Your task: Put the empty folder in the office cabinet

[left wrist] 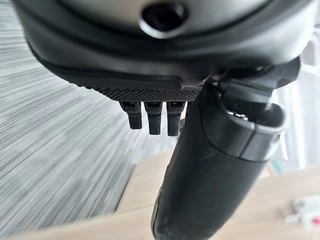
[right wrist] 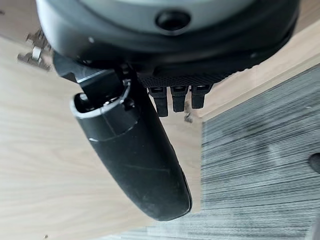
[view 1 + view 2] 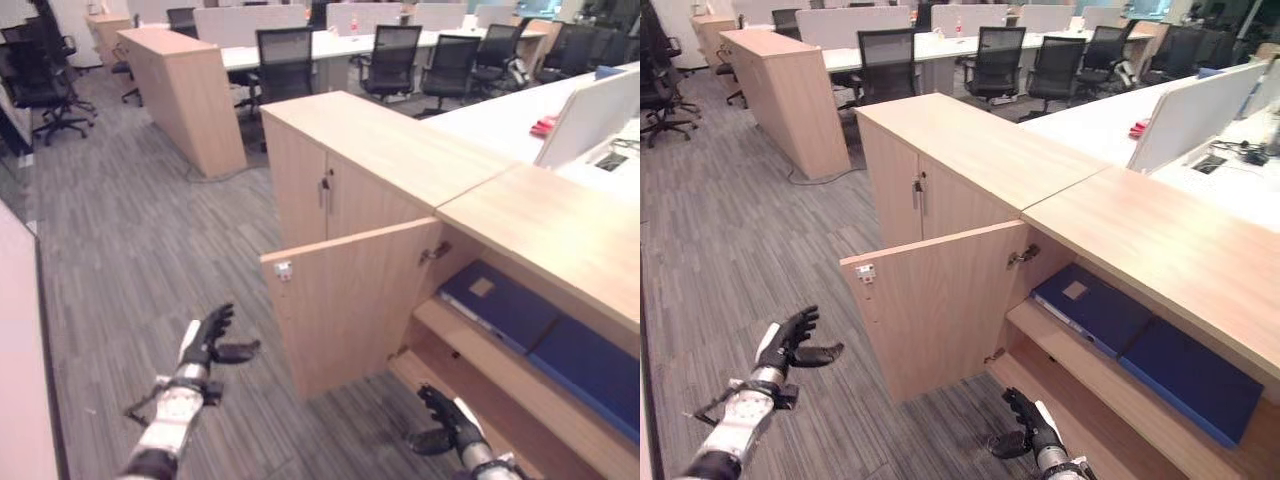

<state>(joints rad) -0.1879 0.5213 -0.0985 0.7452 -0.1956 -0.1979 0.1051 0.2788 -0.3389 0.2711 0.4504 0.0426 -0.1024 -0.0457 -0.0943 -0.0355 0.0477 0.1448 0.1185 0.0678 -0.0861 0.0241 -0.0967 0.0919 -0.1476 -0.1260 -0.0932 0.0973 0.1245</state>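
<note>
Blue folders [image 3: 500, 305] on open cabinet [image 3: 350, 300] shelf

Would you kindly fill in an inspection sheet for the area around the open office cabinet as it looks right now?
Surface: grey carpet floor; wooden cabinet top.
Job's things: office cabinet, its door swung open; two blue folders lying flat on the upper shelf.
Clutter: red item on the white desk.
Hands: left hand open, empty, over the floor; right hand open, empty, low by the shelves.
Cables: one on the floor by the far cabinet, some on the white desk.
Surroundings: office chairs, another cabinet.
</note>
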